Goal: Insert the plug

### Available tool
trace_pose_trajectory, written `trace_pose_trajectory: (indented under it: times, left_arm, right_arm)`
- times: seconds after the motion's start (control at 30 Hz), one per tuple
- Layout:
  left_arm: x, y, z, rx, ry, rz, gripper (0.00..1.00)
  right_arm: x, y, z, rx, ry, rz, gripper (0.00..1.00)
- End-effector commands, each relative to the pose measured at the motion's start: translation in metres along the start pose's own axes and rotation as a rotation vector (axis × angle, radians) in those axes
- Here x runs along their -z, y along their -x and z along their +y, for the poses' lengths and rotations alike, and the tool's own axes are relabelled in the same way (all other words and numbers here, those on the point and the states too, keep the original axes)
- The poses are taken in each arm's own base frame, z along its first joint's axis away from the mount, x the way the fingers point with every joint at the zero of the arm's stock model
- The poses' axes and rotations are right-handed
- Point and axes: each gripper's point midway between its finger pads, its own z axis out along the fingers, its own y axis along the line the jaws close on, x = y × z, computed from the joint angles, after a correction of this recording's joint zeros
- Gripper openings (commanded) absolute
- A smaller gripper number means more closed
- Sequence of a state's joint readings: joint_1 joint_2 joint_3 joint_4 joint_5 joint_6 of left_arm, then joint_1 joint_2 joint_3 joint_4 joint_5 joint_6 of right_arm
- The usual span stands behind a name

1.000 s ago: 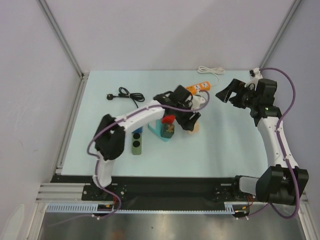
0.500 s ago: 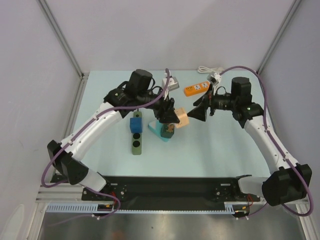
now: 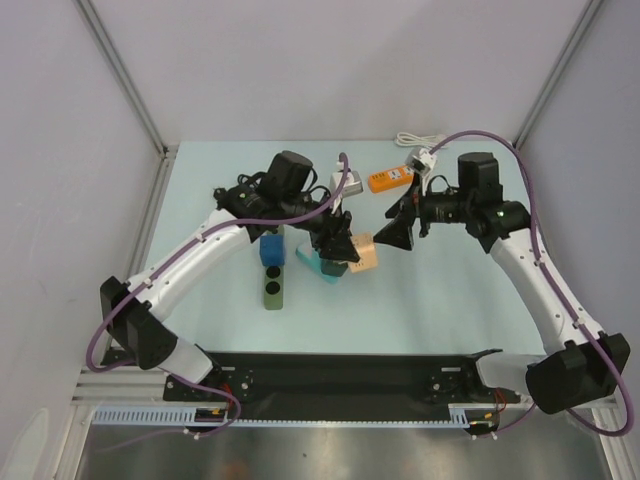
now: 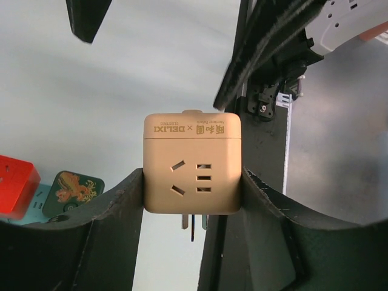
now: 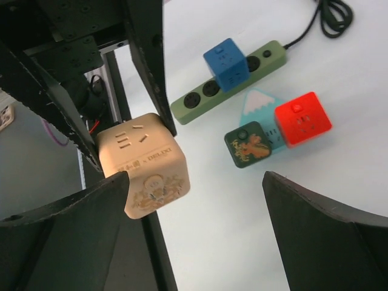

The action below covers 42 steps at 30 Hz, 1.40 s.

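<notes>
The tan socket cube (image 4: 193,162) is clamped in the left hand (image 3: 340,243) and held up off the desk (image 3: 450,290). The right hand (image 3: 402,228) is spread wide, just beside the cube. The black cord (image 5: 332,11) is seen looped beyond the green power strip (image 5: 227,82); the plug itself cannot be made out

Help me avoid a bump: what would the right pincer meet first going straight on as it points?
Probably the beige socket cube clamped in the left pincer, though depth is unclear.
</notes>
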<state>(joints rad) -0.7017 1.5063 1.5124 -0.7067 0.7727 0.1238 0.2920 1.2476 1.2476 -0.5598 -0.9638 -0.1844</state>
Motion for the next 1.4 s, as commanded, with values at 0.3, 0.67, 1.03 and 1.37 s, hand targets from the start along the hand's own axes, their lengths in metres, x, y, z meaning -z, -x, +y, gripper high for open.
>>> trace_pose_trajectory:
  times: [0.3, 0.67, 1.03, 1.37]
  left_arm:
    - [0.008, 0.046, -0.019, -0.093, -0.104, -0.142, 0.00]
    - [0.022, 0.074, -0.039, -0.125, -0.149, -0.219, 0.00]
    - [0.032, 0.083, -0.049, -0.178, -0.151, -0.269, 0.00]
    - [0.033, 0.087, -0.055, -0.168, -0.174, -0.303, 0.00]
  right_arm:
    - [0.030, 0.033, 0.057, 0.051, 0.206, -0.148, 1.00]
    - [0.021, 0.026, 0.055, 0.023, 0.204, -0.129, 1.00]
    - [0.012, 0.014, 0.060, -0.026, 0.258, -0.098, 0.98]
    - [0.006, 0.019, 0.060, -0.067, 0.298, -0.114, 0.81]
